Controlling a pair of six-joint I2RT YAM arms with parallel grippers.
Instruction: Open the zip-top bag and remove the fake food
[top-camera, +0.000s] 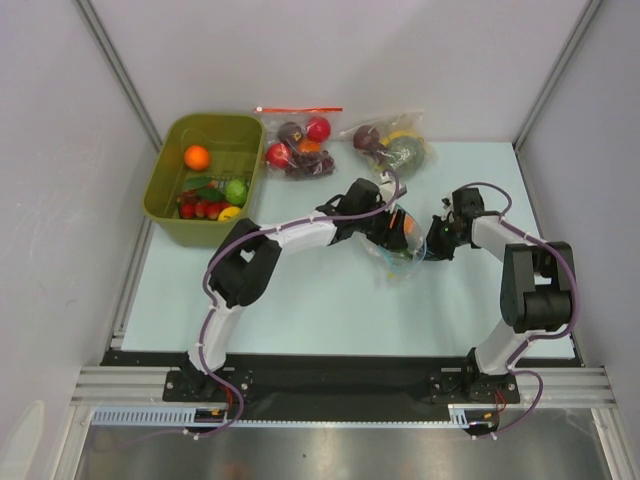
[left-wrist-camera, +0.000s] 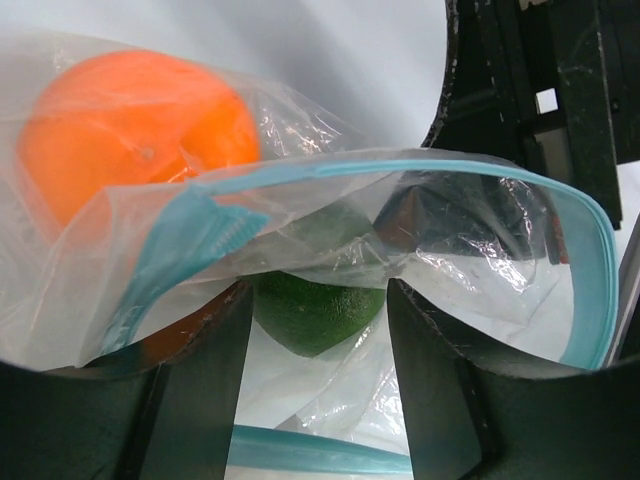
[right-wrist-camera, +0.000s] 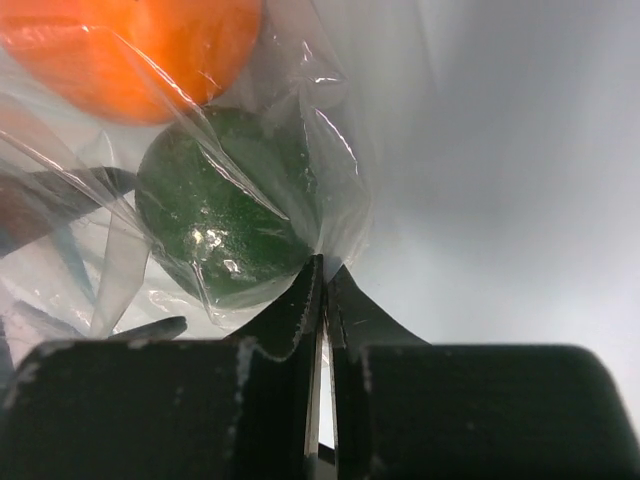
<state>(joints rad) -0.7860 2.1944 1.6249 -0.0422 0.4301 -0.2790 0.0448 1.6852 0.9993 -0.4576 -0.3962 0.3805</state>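
Two fake food pieces are showing inside the unzipped zip-top bag; right end effector is pinching its film, left end effector is gaping.

The zip-top bag gaped wide, so there was room to reach in. But the orange fruit and dark green fruit sat in the way, with the right gripper pinched on one edge.

Our left gripper reaches toward 4 o'clock, jaws apart; our right gripper points toward 8 o'clock, jaws pressed together
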